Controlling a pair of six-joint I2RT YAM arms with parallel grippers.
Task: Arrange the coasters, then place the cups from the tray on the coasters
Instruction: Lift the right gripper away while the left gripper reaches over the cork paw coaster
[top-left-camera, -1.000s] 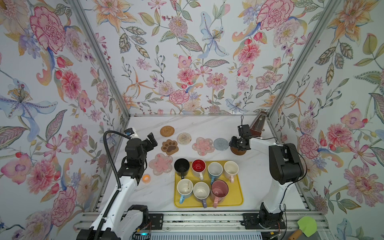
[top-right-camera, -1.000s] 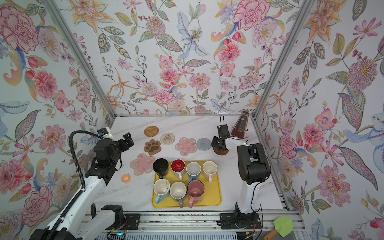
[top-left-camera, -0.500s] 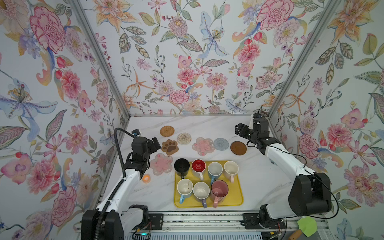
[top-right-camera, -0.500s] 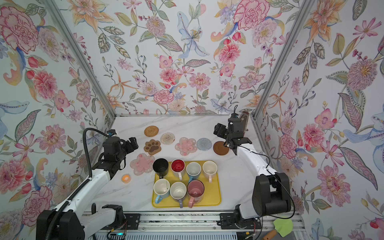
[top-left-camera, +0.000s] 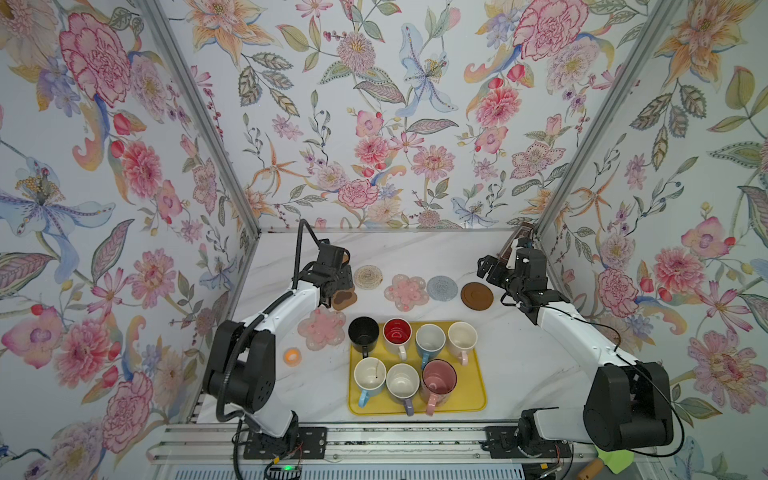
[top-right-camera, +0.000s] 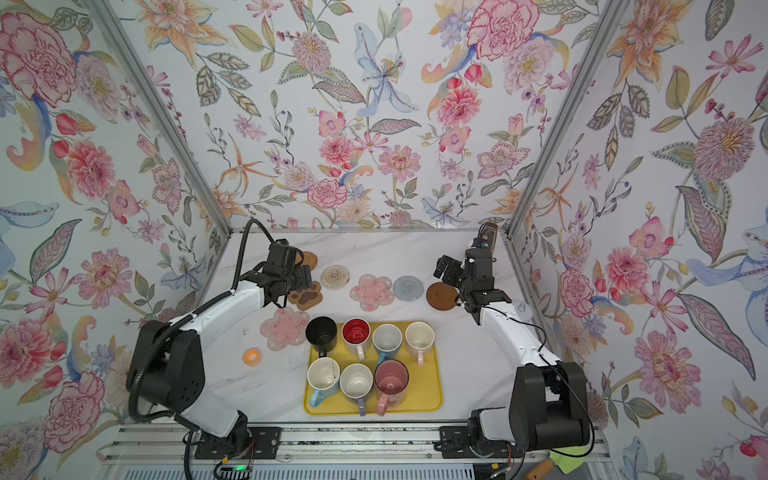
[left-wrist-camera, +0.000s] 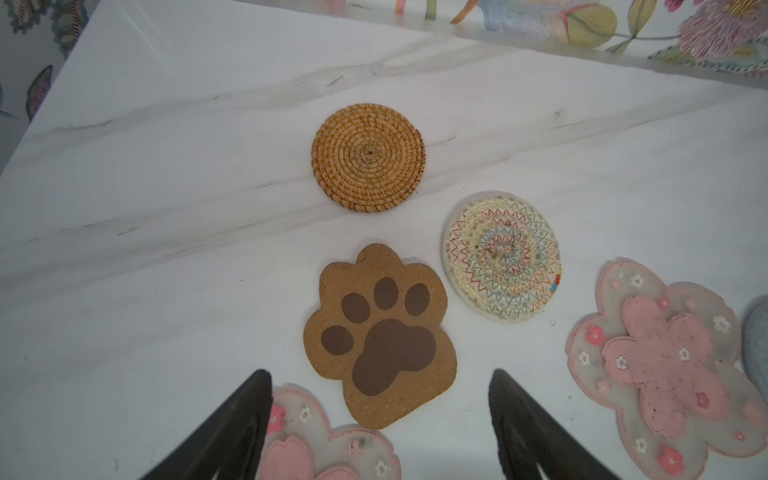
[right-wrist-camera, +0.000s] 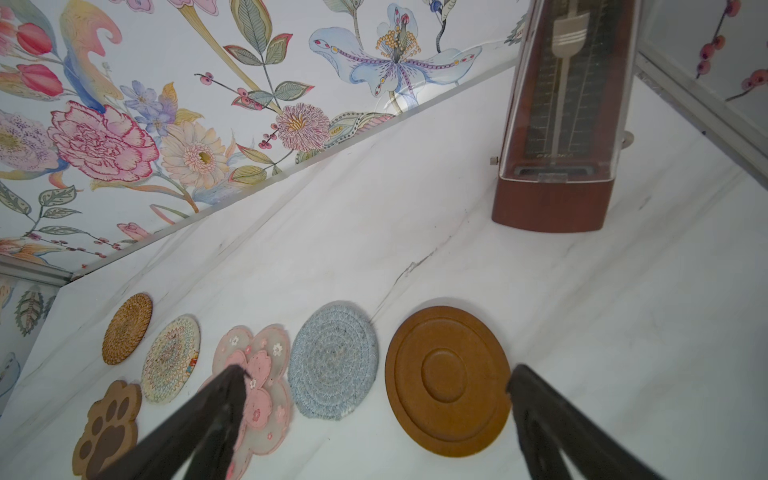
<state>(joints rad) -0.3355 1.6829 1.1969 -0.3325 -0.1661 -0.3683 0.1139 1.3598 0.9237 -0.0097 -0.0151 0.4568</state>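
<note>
Left wrist view: we saw the left gripper (left-wrist-camera: 379, 374) empty, jaws apart, the paw coaster (left-wrist-camera: 380, 332) lying just ahead between them, lower centre of frame; the right gripper (right-wrist-camera: 377, 370) gaped empty by the brown disc (right-wrist-camera: 446, 380)

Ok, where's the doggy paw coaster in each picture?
A top view: paw coaster just behind the black mug, partly hidden.
A top view: paw coaster in the same spot, almost all showing.
Left wrist: coaster just ahead of the jaws, between them.
Right wrist: coaster near the far end of the row.
Shared landmark: the cream round coaster right beside it everywhere.
</note>
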